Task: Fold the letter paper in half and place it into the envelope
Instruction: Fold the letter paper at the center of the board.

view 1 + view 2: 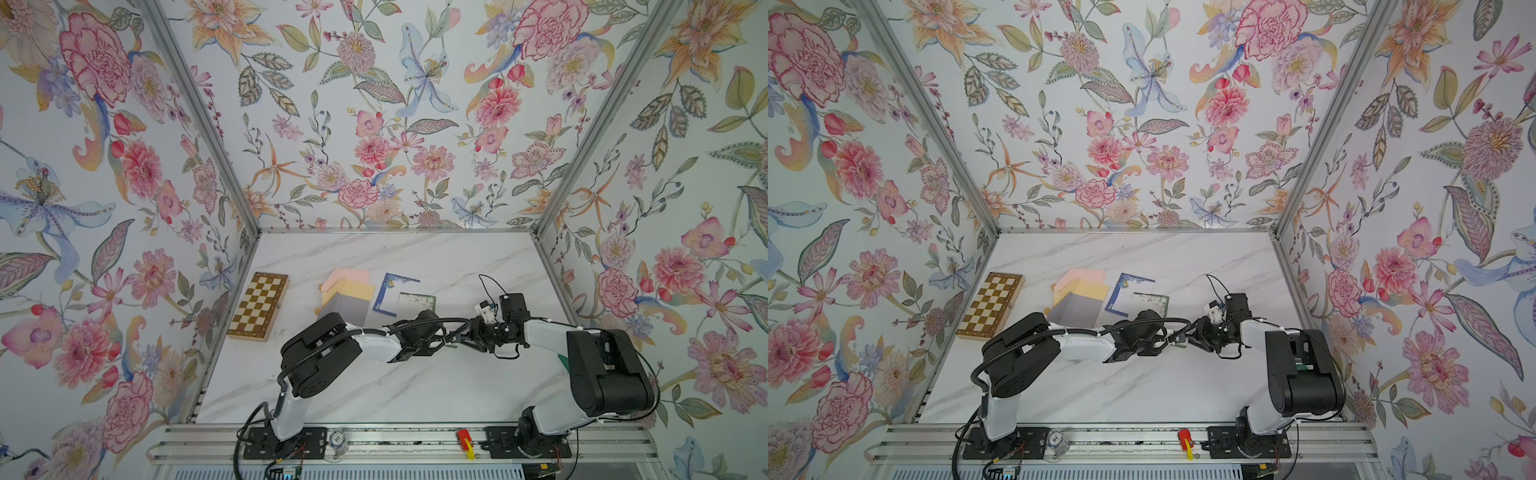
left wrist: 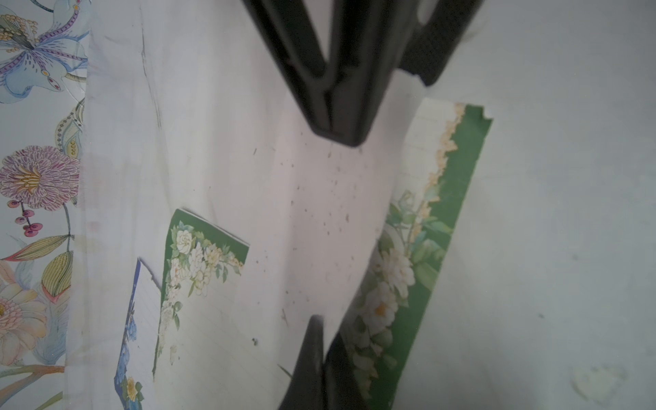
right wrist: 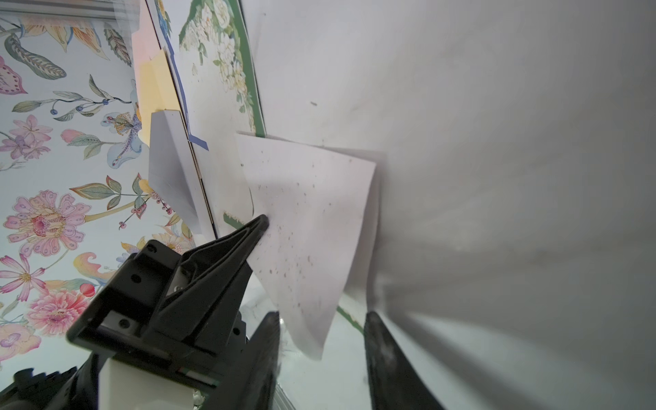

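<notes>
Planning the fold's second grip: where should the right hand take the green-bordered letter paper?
Probably the free corner, edge-on, a finger on each face. The letter paper curls away from the shut left hand, and that corner points between the open right hand's fingers.

Round disc (image 1: 337, 437) shows "01"

A white marble-patterned tabletop (image 1: 374, 386) is provided. At far left a chessboard (image 1: 258, 306) is laid. To its right, three overlapping envelopes (image 1: 358, 289) (pink, yellow, grey), a blue-bordered sheet (image 1: 395, 293) and a green-bordered sheet (image 1: 417, 301) are placed.
</notes>
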`<state>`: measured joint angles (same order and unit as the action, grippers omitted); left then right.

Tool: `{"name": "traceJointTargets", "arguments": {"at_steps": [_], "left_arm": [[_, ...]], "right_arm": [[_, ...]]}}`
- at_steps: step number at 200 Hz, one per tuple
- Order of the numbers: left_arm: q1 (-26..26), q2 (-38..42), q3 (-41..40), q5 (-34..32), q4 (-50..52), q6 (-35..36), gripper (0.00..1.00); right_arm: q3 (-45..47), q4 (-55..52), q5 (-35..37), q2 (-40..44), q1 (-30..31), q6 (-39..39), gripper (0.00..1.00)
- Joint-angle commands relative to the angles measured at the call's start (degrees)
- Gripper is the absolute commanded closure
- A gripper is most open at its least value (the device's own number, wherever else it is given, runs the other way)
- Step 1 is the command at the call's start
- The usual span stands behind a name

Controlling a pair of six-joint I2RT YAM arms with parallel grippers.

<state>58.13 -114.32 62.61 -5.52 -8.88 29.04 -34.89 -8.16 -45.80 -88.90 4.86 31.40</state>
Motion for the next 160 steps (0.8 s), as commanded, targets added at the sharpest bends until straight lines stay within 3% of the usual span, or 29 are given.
{"name": "traceJointTargets", "arguments": {"at_steps": [1, 160], "left_arm": [[-0.2, 0.1, -1.6, 2.1, 2.3, -1.2, 1.00], [-0.2, 1.1, -2.8, 1.4, 1.0, -1.0, 0.99]], "right_arm": [[0.7, 2.3, -1.4, 1.0, 0.3, 1.2, 0.58], [-0.4, 9.0, -3.7, -4.3, 0.3, 4.0, 0.79]]}}
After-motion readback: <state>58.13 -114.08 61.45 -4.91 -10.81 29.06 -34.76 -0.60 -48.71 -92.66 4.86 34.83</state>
